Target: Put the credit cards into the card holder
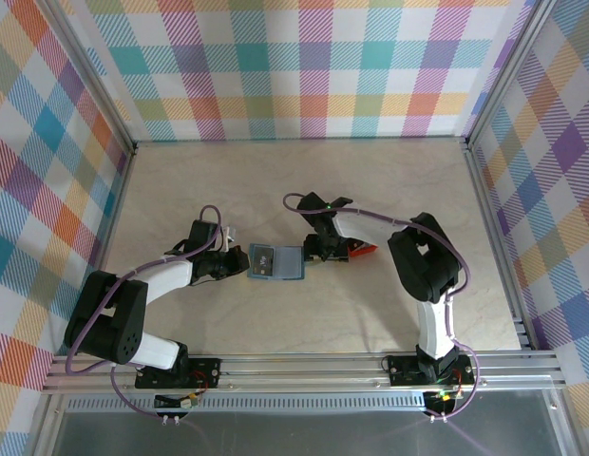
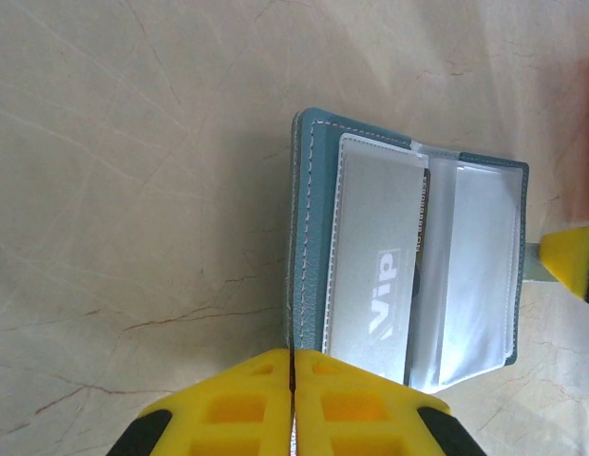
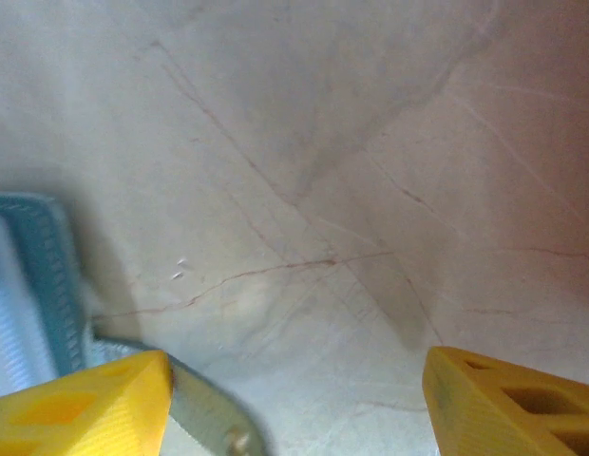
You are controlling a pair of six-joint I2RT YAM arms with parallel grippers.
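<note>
The card holder (image 1: pixel 275 263) lies open and flat on the counter (image 1: pixel 304 180), between the two arms, its clear pockets facing up. In the left wrist view one silvery credit card (image 2: pixel 380 247), printed "Vip", sits inside the pocket on the half nearer the left arm. The other pocket looks empty, though glare makes that hard to confirm. The clasp tab (image 3: pixel 204 413) sticks out from the far side of the holder, towards the right arm.

The left hand (image 2: pixel 292 366) has its fingers pressed together, and the holder's teal cover edge runs straight into the seam between them, so it seems to be pinching that cover. The right hand (image 3: pixel 296 366) is spread wide and holds nothing. It hovers low over the counter with one finger just beside the tab. The red tray (image 1: pixel 362 250) sits just to the right of that hand; I cannot tell whether any cards lie in it.

I judge that one card is stowed and the next must be fetched. To do this well, the left pinch should hold the cover down so the holder cannot slide or fold. The right hand should lift clear of the tab without snagging it, grip a card by one short end, then bring it in low and nearly flat. It should slide the card into a pocket mouth, not press it down.
</note>
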